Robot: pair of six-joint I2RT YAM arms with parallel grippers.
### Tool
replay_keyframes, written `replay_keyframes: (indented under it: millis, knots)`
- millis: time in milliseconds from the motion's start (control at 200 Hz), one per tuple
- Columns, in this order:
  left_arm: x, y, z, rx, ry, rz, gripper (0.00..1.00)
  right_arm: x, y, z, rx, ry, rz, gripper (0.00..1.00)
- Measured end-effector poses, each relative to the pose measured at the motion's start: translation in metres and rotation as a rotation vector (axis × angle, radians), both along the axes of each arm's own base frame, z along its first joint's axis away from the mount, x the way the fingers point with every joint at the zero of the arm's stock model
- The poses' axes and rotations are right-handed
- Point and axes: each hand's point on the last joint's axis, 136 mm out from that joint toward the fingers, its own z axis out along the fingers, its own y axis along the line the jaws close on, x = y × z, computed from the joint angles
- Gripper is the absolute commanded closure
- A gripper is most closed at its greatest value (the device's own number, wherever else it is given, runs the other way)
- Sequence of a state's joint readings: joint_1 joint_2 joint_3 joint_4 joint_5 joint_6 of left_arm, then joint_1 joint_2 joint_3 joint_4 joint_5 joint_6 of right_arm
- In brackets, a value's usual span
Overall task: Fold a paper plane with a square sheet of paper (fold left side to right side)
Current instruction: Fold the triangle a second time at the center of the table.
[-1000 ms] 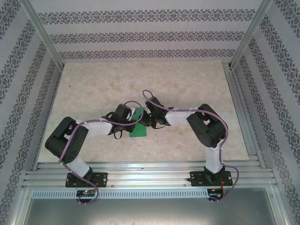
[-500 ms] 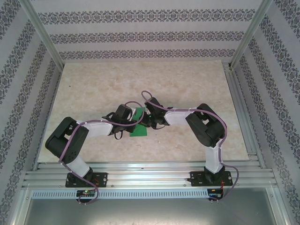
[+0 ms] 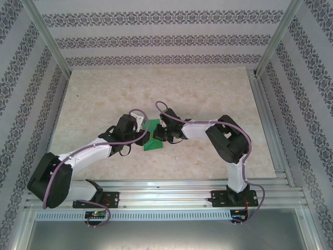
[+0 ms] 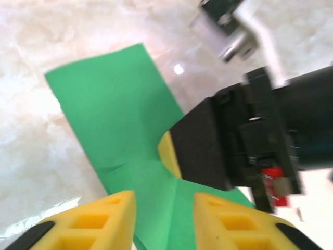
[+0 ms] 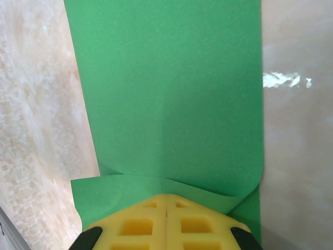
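The square sheet of paper [image 3: 153, 139] is bright green and lies partly folded on the marble table between the two arms. In the left wrist view the paper [image 4: 114, 114] shows a crease, and my left gripper [image 4: 164, 221] stands open just above its near edge, with the sheet lying free under the gap. My left gripper [image 3: 142, 137] sits at the paper's left side. My right gripper [image 5: 166, 208] is shut, its tips pressed down on the paper [image 5: 171, 94] where an upper layer curls over. One of its yellow fingers [image 4: 167, 155] rests on the sheet.
Marble tabletop [image 3: 104, 94] stretches behind and to both sides of the arms. Aluminium rails [image 3: 166, 194] run along the near edge and the right side [image 3: 266, 120]. Patterned walls enclose the table. A small bright glare spot [image 4: 178, 69] lies beside the paper.
My left gripper has opened and let go of the paper, and the left arm has swung up and to the left. The right arm has kept its place.
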State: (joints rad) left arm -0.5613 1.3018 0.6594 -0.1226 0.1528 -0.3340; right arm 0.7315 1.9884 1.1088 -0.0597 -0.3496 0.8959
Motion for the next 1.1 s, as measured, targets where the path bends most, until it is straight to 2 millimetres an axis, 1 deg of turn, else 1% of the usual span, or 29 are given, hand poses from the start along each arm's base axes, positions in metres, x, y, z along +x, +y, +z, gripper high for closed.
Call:
replay_keyframes:
  millis: [40, 105, 240, 370, 500, 629, 839, 1104]
  knots:
    - [-0.003, -0.002, 0.004, -0.029, 0.003, -0.008, 0.75, 0.0, 0.0, 0.0, 0.0, 0.0, 0.001, 1.0]
    - [-0.009, -0.007, 0.0, -0.066, 0.033, -0.026, 0.79, 0.0, 0.0, 0.0, 0.0, -0.001, 0.001, 1.0]
    - [-0.021, -0.013, -0.025, -0.098, 0.141, -0.047, 0.82, 0.0, 0.0, 0.0, 0.0, -0.001, 0.001, 1.0]
    - [-0.023, -0.016, -0.046, -0.097, 0.215, -0.038, 0.84, 0.0, 0.0, 0.0, -0.001, -0.003, 0.004, 1.0]
    - [-0.023, -0.017, -0.062, -0.089, 0.258, -0.023, 0.84, 0.0, 0.0, 0.0, -0.001, -0.005, 0.006, 1.0]
    - [-0.022, -0.017, -0.066, -0.09, 0.266, -0.016, 0.84, 0.0, 0.0, 0.0, -0.001, -0.005, 0.006, 1.0]
    - [-0.014, -0.022, -0.061, -0.099, 0.25, -0.018, 0.86, 0.0, 0.0, 0.0, -0.001, -0.005, 0.006, 1.0]
    - [-0.016, -0.021, -0.07, -0.09, 0.268, -0.017, 0.87, 0.0, 0.0, 0.0, -0.002, -0.005, 0.006, 1.0]
